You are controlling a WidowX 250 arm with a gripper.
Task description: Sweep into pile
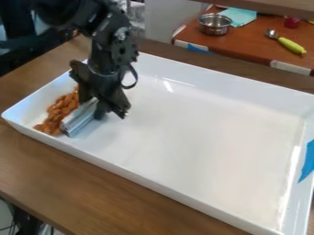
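The black gripper (102, 108) hangs down over the left part of the white tray (215, 193), shut on a silver sweeping tool (78, 120). The tool rests low against the tray floor, its long face turned toward the tray's left wall. Between the tool and that wall lie many small orange-brown pieces (58, 110), bunched in a band that runs along the left end. Part of the band's far end is hidden behind the gripper.
The tray's raised walls surround the work area, with blue tape (308, 160) on the right wall. A brown table (122, 197) carries the tray. Behind it, another table holds a metal pot (215, 25), a teal cloth (239, 16) and a spoon with a yellow-green handle (290, 45).
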